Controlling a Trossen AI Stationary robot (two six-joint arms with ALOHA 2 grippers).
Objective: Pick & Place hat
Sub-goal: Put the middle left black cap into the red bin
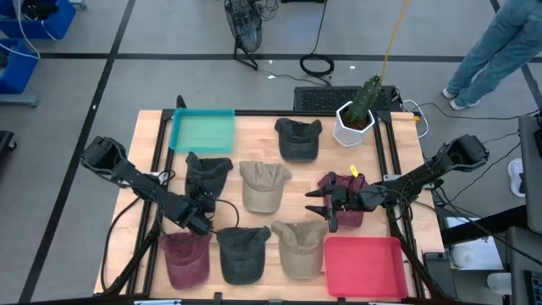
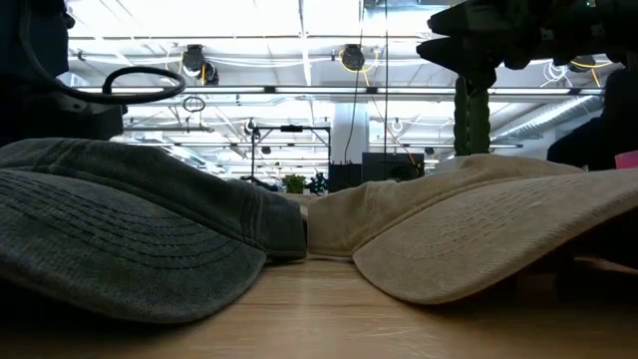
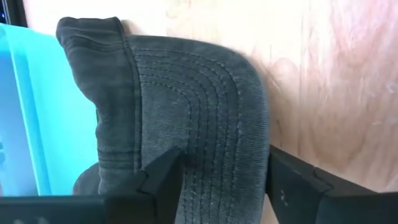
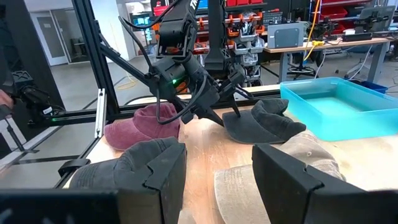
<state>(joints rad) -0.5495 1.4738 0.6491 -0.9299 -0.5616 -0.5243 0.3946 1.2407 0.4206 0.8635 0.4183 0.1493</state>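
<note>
From above, the wooden table is carrying seven caps, a teal tray at the far left and a red tray at the near right, with a potted cactus standing at the far right corner. The left gripper is sitting over the brim of the dark grey cap in the left middle row, while the right gripper is hovering beside the maroon cap on the right side, fingers spread. A person's legs are showing on the floor beyond the far right of the table. At table height, a grey cap brim on the left and a tan cap brim on the right are filling the foreground, and a dark gripper is hanging above at upper right; which arm it belongs to cannot be told from this view. At the left wrist, the left fingers are straddling the dark grey cap's brim, one on each side, apart and not clamped, with the teal tray's wall lying just beside the cap. At the right wrist, the right fingers are standing open with nothing between them, looking across at the left arm bearing down on the dark grey cap, near another maroon cap and the teal tray.
</note>
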